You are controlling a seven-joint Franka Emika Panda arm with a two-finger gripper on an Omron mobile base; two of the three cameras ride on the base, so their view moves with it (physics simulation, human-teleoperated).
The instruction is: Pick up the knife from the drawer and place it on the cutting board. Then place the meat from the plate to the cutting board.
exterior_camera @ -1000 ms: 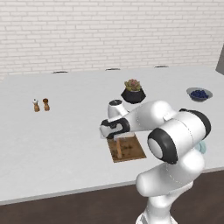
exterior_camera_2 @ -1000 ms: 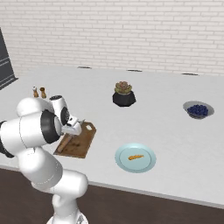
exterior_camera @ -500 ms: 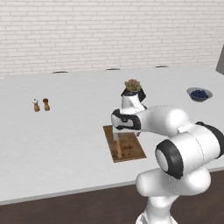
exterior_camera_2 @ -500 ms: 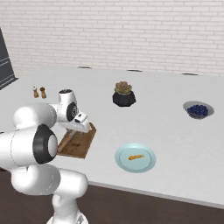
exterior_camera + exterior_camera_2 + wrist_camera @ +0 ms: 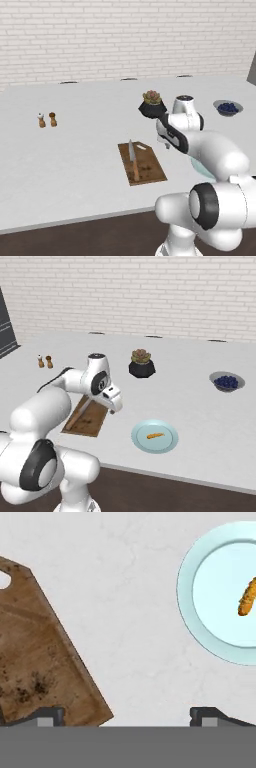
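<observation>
- Silver-grey blade and orange-brown handle mark the knife (image 5: 133,161), which lies flat along the cutting board (image 5: 148,167) with its tip toward the far end, near the board's small hanging hole; in the right base view the knife (image 5: 80,413) is partly covered by the arm.
- Brown with darker grain, the cutting board (image 5: 35,657) sits on the white counter (image 5: 75,150); the hand view cuts it off at the left edge and the knife on it falls outside that picture.
- Orange-brown and stick-shaped, the meat (image 5: 155,435) lies in the middle of the pale blue plate (image 5: 169,446), just beside the board and apart from it; in the hand view the meat (image 5: 247,599) and plate (image 5: 192,619) are cut by the right edge.
- The gripper (image 5: 127,714) hovers above the bare counter between board and plate, its fingertips (image 5: 50,714) spread wide with nothing between them.
- In the left base view the arm hides most of the plate, leaving a sliver at its left side.
- Farther back stand a dark pot with a succulent (image 5: 141,363), a bowl of blueberries (image 5: 227,381), and two small shakers (image 5: 47,120).
- No writing or label is readable anywhere.
</observation>
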